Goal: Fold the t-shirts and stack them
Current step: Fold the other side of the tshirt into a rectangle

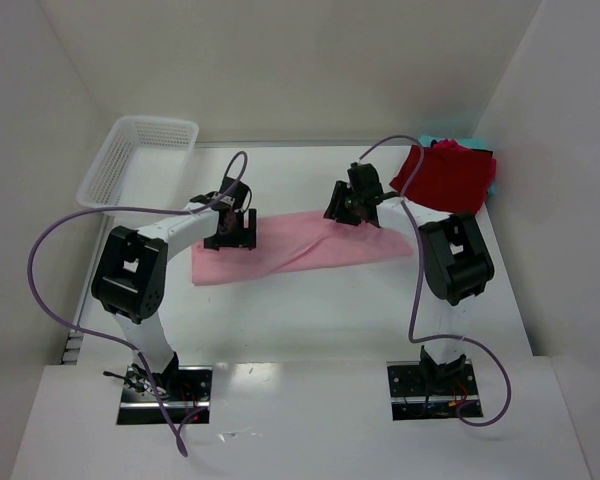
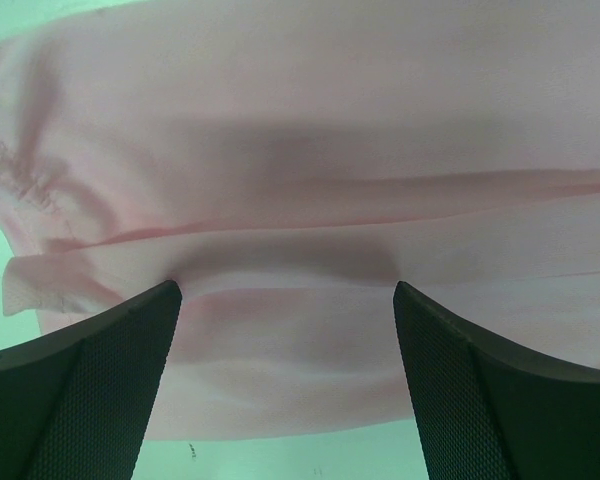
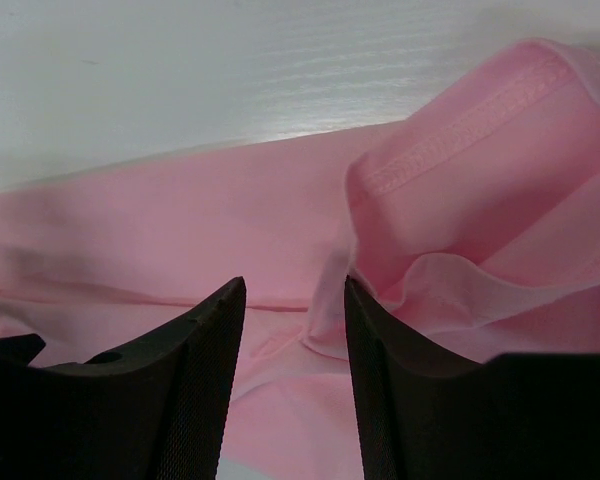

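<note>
Pink shirt (image 1: 300,250) in a long folded strip, flat. Left gripper (image 1: 230,235) spread wide over its left end; right gripper (image 1: 352,210) loosened (nothing pinched) at the right end. Red shirt (image 1: 445,175) just beyond.

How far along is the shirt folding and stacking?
Done: a red shirt lies folded in the far right corner on a teal one. In hand: the pink shirt is a long strip, the left gripper and right gripper open over its ends. Left: folding it shorter, stacking it.
</note>
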